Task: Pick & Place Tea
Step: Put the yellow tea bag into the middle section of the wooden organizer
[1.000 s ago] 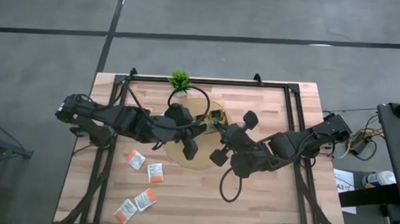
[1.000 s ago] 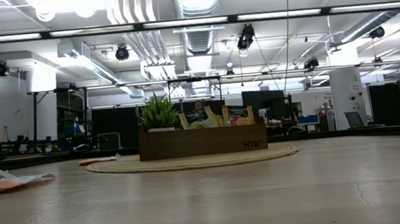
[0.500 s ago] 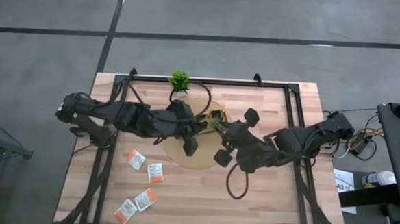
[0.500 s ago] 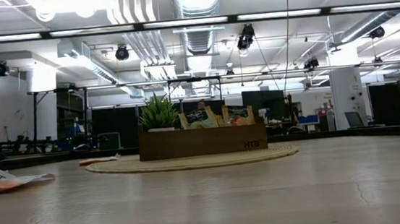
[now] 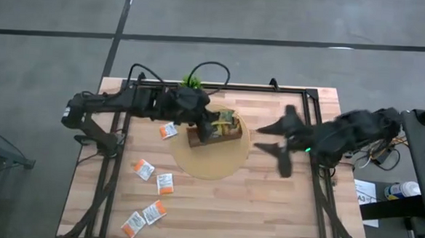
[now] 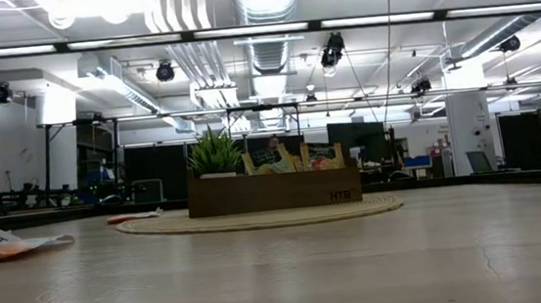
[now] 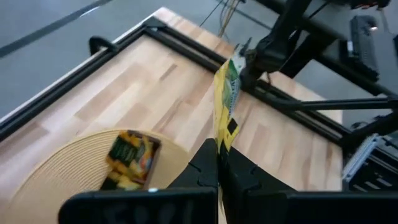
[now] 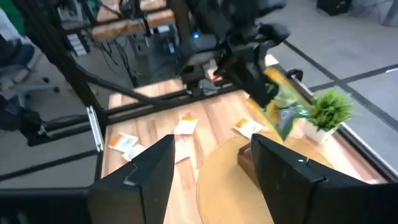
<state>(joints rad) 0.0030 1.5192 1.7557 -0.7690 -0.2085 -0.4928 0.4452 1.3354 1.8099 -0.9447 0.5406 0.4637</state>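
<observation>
left gripper point(image 7: 219, 163) clamped, right gripper point(image 5: 270, 139) spread

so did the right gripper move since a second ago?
Yes. The right gripper, jaws open, has pulled back off the round mat toward the table's right rail.

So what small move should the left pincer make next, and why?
Probably lower the left pincer toward the brown tray and release. It is shut on a green-and-yellow sachet and hovers over the tray, while the right pincer stands open, clear to the side.
</observation>
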